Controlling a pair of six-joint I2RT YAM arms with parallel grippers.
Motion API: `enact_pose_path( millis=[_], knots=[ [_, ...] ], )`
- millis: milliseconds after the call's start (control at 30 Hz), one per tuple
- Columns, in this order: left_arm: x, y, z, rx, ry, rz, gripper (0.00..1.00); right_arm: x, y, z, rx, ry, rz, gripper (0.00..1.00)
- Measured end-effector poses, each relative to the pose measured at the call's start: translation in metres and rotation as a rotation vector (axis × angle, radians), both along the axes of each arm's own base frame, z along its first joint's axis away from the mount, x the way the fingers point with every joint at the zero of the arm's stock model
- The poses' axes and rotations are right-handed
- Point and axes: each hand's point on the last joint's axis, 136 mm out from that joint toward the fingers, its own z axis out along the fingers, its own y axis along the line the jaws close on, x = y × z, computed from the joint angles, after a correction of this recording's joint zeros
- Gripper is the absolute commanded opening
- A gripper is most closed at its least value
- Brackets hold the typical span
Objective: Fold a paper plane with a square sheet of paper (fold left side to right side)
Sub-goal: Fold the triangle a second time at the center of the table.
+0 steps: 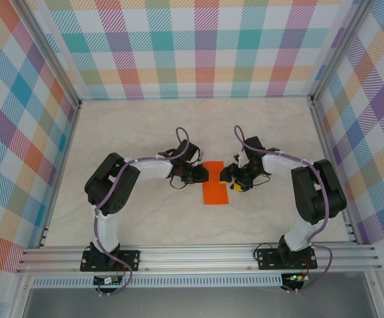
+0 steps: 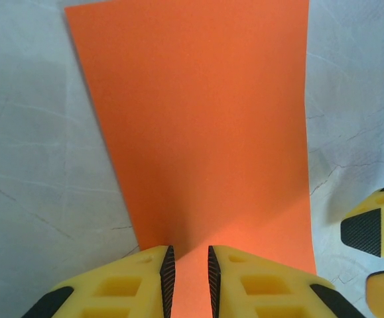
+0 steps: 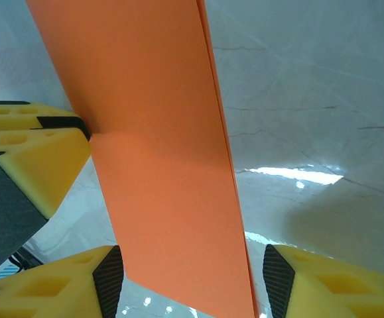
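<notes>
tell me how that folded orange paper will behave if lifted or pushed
Likely floppy: the folded orange paper is thin, two layers showing along its edge, so it would probably sag if lifted by a corner. Probably light, and apt to slide on the glossy table when pushed.

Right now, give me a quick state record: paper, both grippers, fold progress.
paper: square sheet of paper, orange, folded to a narrow two-layer rectangle, lying on the table
left gripper: jaws a narrow gap apart at the paper's left edge; contact unclear
right gripper: open wide, paper spanning the gap between its fingers
fold progress: half fold done, no plane shape yet
</notes>
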Motion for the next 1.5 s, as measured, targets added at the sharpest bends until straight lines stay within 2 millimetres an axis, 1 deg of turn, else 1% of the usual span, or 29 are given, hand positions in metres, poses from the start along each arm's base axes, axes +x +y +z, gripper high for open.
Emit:
enact_pose_path(
  millis=[100, 300, 433, 567, 900, 1133, 1267, 1500],
  knots=[
    [0.000, 0.000, 0.000, 0.000, 0.000, 0.000, 0.23, -0.003, 0.001, -0.004, -0.006, 0.016, 0.006, 0.59],
    [0.000, 0.000, 0.000, 0.000, 0.000, 0.000, 0.23, -0.012, 0.004, -0.006, -0.015, 0.038, 0.022, 0.59],
    [0.000, 0.000, 0.000, 0.001, 0.000, 0.000, 0.23, -0.022, 0.002, -0.008, -0.023, 0.053, 0.024, 0.59],
    [0.000, 0.000, 0.000, 0.000, -0.001, 0.000, 0.23, -0.027, 0.002, -0.008, -0.025, 0.062, 0.019, 0.59],
    [0.000, 0.000, 0.000, 0.000, -0.001, 0.000, 0.23, -0.031, 0.004, -0.010, -0.046, 0.059, 0.026, 0.58],
    [0.000, 0.000, 0.000, 0.003, -0.002, 0.001, 0.23, -0.032, 0.006, -0.010, -0.105, 0.042, 0.036, 0.60],
    [0.000, 0.000, 0.000, 0.003, -0.003, 0.000, 0.23, -0.041, 0.009, -0.011, -0.133, 0.061, 0.056, 0.60],
    [0.000, 0.000, 0.000, 0.003, -0.005, -0.001, 0.23, -0.047, 0.013, -0.010, -0.151, 0.081, 0.061, 0.60]
  ],
)
